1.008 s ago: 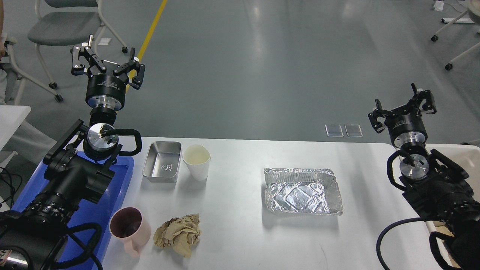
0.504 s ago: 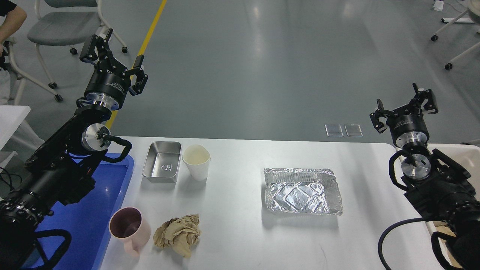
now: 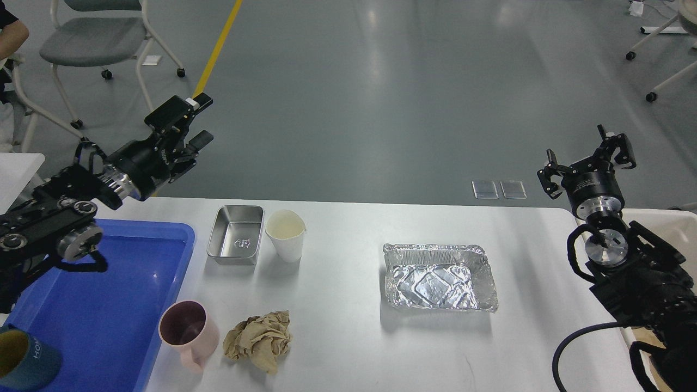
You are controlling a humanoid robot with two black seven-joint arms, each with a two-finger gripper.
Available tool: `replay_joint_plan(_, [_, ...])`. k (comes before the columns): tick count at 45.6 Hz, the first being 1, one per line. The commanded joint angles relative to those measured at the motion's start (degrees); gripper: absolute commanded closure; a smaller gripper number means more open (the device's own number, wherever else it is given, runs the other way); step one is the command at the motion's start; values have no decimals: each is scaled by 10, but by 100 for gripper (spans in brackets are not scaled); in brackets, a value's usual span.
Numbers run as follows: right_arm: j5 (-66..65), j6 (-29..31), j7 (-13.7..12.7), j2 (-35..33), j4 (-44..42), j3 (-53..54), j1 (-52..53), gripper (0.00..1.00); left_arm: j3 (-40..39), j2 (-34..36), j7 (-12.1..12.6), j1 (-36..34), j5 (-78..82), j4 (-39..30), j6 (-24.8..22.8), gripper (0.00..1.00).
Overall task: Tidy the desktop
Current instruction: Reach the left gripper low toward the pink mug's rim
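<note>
The white desktop (image 3: 337,321) holds a steel tray (image 3: 235,235), a white paper cup (image 3: 285,235), a crumpled foil tray (image 3: 440,276), a pink mug (image 3: 188,329) and a ball of brown paper (image 3: 260,340). My left gripper (image 3: 200,120) hovers beyond the table's far left edge, tilted toward the right, open and empty. My right gripper (image 3: 588,158) is raised past the far right corner, open, nothing between its fingers. Neither gripper touches any item.
A blue plastic tray (image 3: 109,305) lies at the left with a dark cup (image 3: 22,359) in its near corner. A cream-white bin (image 3: 661,218) shows behind my right arm. Chairs stand on the grey floor beyond the table.
My left arm has dropped and swung left, tipping its gripper from upright to pointing right and uncovering the blue tray and the dark cup. The right gripper sank slightly.
</note>
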Motion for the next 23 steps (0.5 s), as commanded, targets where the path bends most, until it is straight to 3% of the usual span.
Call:
replay_joint_plan(1, [-10,1,0,4,1,-1,0,0,36,74,0,-6,0,-30,-57,3])
replay_joint_plan(5, [-15,2,0,6,2,-1,0,0,39,116,1,-12,-1,-37,-115,3])
replay_joint_plan(13, [-23,2,0,11,2,-1,1,0,73,172,3,-12,19,-49,-116,3])
replay_joint_plan(23, [-23,1,1,19,2,-1,1,0,79,189,-4,-9,162,-65,-103,3])
